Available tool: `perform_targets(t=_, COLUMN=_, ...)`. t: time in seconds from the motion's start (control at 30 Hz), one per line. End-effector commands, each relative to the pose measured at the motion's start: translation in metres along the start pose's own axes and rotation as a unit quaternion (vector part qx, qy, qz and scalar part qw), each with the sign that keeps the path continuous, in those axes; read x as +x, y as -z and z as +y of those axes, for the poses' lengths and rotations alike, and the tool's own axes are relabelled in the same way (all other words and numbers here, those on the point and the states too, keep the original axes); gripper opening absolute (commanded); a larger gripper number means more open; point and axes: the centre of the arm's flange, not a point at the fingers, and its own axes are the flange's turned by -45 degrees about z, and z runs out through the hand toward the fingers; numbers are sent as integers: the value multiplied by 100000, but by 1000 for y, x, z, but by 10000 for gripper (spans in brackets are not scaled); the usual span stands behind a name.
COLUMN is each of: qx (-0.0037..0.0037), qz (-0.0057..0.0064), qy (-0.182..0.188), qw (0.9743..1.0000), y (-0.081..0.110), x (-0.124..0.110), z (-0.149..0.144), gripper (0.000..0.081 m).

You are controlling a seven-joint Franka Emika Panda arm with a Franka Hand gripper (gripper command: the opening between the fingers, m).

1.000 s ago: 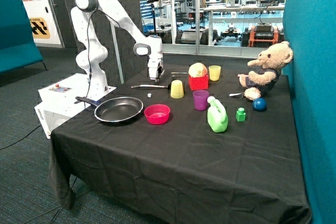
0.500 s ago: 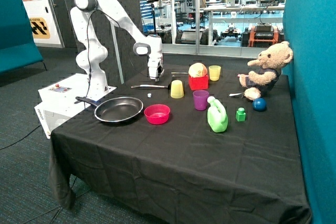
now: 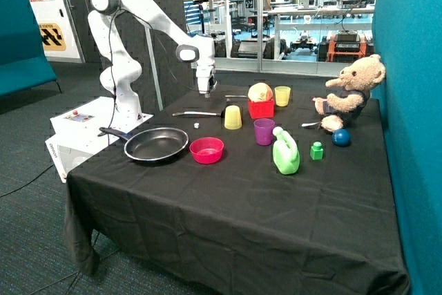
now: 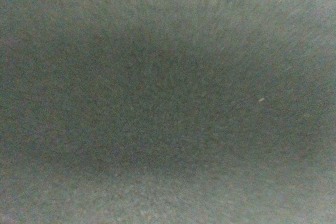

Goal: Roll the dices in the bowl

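The pink bowl (image 3: pixel 206 150) stands on the black tablecloth beside the black frying pan (image 3: pixel 156 144); I see nothing in it. One tiny white dice (image 3: pixel 197 126) lies on the cloth behind the bowl, between the pan and the upturned yellow cup (image 3: pixel 233 117). A second dice does not show. My gripper (image 3: pixel 205 90) hangs above the far side of the table, over a metal utensil (image 3: pixel 196 113), well behind the dice and the bowl. The wrist view shows only dark cloth (image 4: pixel 168 98).
A purple cup (image 3: pixel 264 131), a green jug (image 3: pixel 286 153) and a green block (image 3: pixel 316 150) stand beside the bowl. A red box (image 3: pixel 261 108), another yellow cup (image 3: pixel 282 95), a teddy bear (image 3: pixel 352 91) and a blue ball (image 3: pixel 341 137) sit farther back.
My gripper has risen from close above the cloth to higher over the table's far side. The things on the table have not moved.
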Motion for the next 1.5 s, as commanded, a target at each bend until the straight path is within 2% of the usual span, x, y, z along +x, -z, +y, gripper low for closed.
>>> perform_targets(t=0.0, qx=295, qz=-102, qy=717, qw=99997, y=50, x=13, z=10, gripper=0)
perform_targets(t=0.53, qx=294, qz=-105, qy=-240, qw=99999, y=113, x=44, z=63, gripper=0)
perform_targets(t=0.67, qx=293, qz=-107, qy=-1086, qw=99994, y=118, x=49, z=78, gripper=0)
perform_targets(t=0.8, qx=290, qz=-115, qy=-3889, qw=99924, y=120, x=53, z=102, gripper=0)
perform_targets(t=0.9, qx=286, qz=-124, qy=-7096, qw=99747, y=123, x=60, z=131, gripper=0)
perform_targets(t=1.47, qx=281, qz=-135, qy=-10927, qw=99401, y=145, x=85, z=212, gripper=0)
